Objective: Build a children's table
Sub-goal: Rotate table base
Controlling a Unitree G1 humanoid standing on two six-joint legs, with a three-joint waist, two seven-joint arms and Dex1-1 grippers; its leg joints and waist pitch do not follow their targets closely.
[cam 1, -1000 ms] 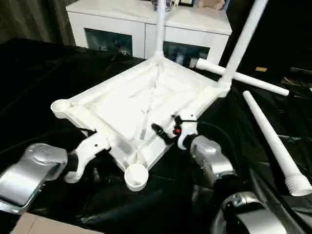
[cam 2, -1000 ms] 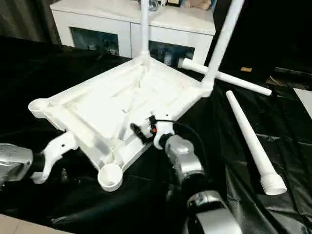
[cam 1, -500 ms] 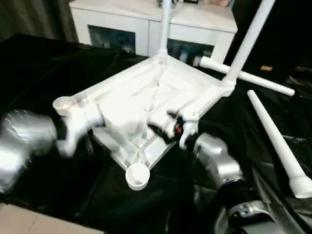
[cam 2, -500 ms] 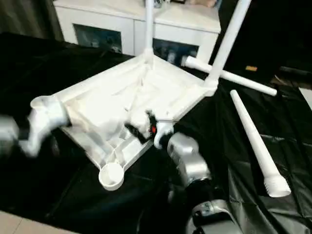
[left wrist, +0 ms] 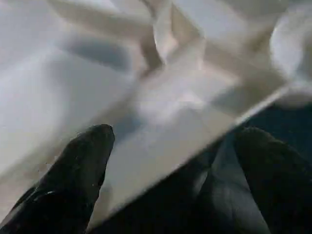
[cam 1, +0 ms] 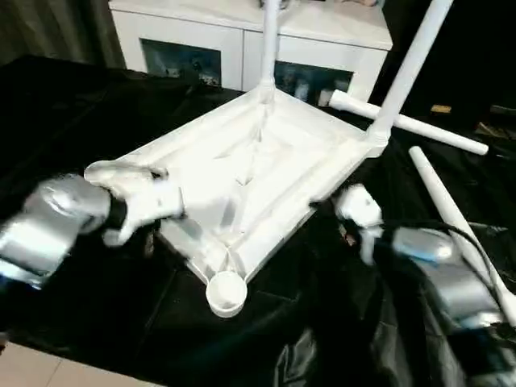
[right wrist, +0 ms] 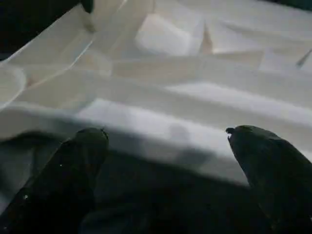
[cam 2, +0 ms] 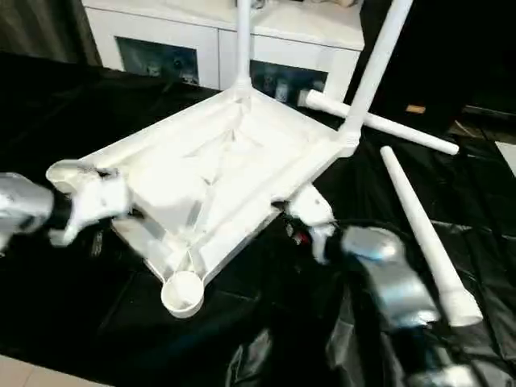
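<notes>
The children's table lies as parts on a black sheet. Its white tabletop [cam 1: 242, 169] is upside down, ribbed underside up. Two legs stand in its far corner sockets, one leg [cam 1: 268, 44] at the back and another leg [cam 1: 407, 68] at the right. The near socket [cam 1: 226, 292] and the left socket [cam 1: 103, 171] are empty. Two loose legs lie to the right, one [cam 1: 411, 126] behind the table and one [cam 1: 451, 218] nearer. My left gripper [cam 1: 157, 201] is open over the left rim [left wrist: 195, 122]. My right gripper [cam 1: 355, 208] is open just outside the right edge [right wrist: 161, 122].
A white cabinet [cam 1: 242, 32] with dark glass doors stands behind the work. The black sheet [cam 1: 72, 105] spreads to all sides, wrinkled at the right. A strip of light floor [cam 1: 48, 372] shows at the near left.
My left arm has swung up from under the near-left edge to the left rim. My right gripper has drawn back from the tabletop's underside to outside its right edge.
</notes>
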